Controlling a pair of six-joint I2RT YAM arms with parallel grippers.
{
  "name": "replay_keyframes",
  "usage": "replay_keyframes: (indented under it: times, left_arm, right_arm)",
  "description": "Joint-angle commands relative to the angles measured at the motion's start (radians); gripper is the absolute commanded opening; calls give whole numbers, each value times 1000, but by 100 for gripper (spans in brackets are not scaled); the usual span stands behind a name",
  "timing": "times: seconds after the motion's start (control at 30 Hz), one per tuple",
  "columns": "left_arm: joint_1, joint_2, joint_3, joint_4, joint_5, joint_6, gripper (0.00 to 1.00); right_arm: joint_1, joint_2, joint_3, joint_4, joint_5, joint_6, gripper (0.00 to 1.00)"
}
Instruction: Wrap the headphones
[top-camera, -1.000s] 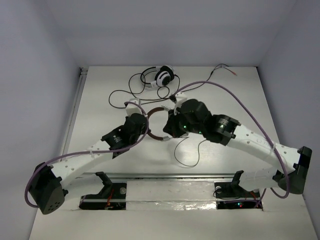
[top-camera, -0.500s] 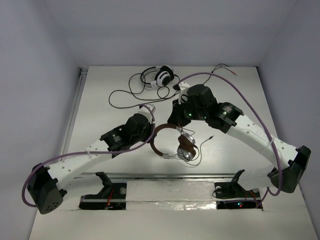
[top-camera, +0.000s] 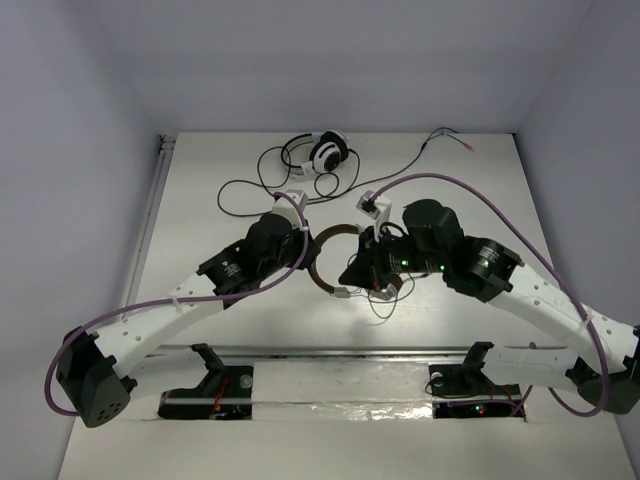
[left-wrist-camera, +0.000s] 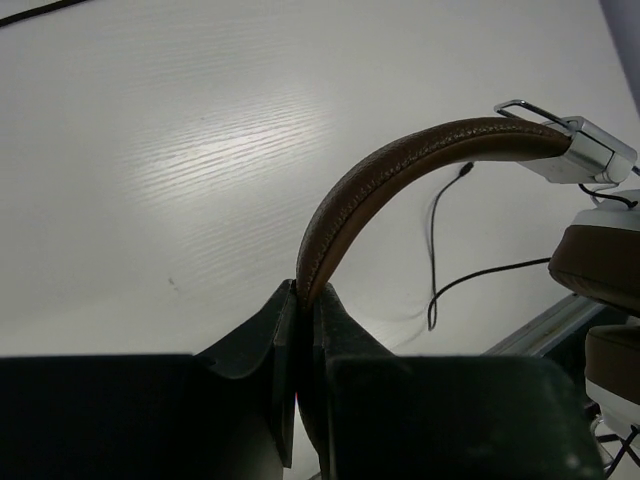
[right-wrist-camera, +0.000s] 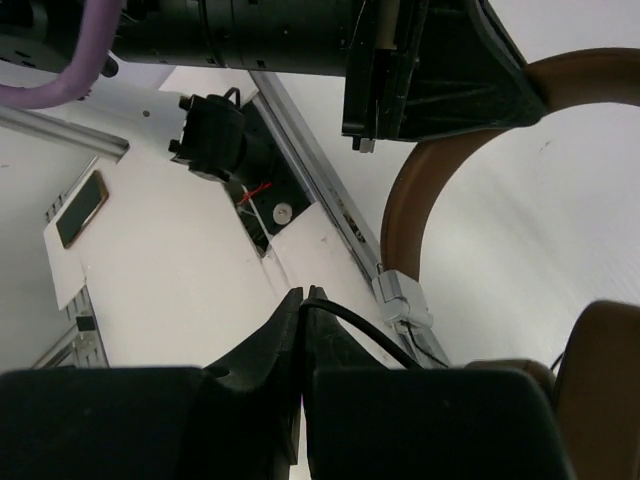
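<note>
Headphones (top-camera: 317, 262) sit mid-counter (top-camera: 480, 200), between both arms; left pincer (left-wrist-camera: 303, 297) clamped on headband (left-wrist-camera: 400, 160), which arches rightward to earcups (left-wrist-camera: 600, 265); right pincer (right-wrist-camera: 303, 298) pinches cable (right-wrist-camera: 356, 326) beside them; your right arm should wind.

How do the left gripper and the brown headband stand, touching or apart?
Touching. The left wrist view shows the left gripper pinching the headband between its fingers.

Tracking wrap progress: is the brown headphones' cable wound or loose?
Loose: the cable trails in open curves, and the visible headband is bare, with no turns around it.
</note>
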Motion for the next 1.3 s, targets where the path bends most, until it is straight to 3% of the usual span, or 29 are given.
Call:
replay_keyframes:
  times: [0.0,0.3,0.43,0.5,0.73,1.0,1.1,1.27]
  left_arm:
    - [3,9,54,142,132,-20,0]
    - [-17,-45,-75,147,213,6,0]
    - [-17,-69,-111,191,256,-3,0]
    - [-17,-82,-128,231,259,-15,0]
    - [-17,-180,-190,285,302,-34,0]
    - [-17,-250,-207,192,194,-46,0]
    - [-17,-258,-210,161,181,-41,0]
    - [-17,-298,-210,156,155,-58,0]
  right_arm:
    - [4,29,1,70,27,13,0]
    - [4,164,75,153,124,-44,4]
    - [4,202,75,190,98,-30,9]
    - [4,193,49,224,89,-1,11]
    - [-10,89,-55,287,276,-27,11]
    - [-50,-3,-123,343,374,5,38]
    - [-70,-35,-133,325,423,15,40]
    - [-122,-52,-143,298,527,24,51]
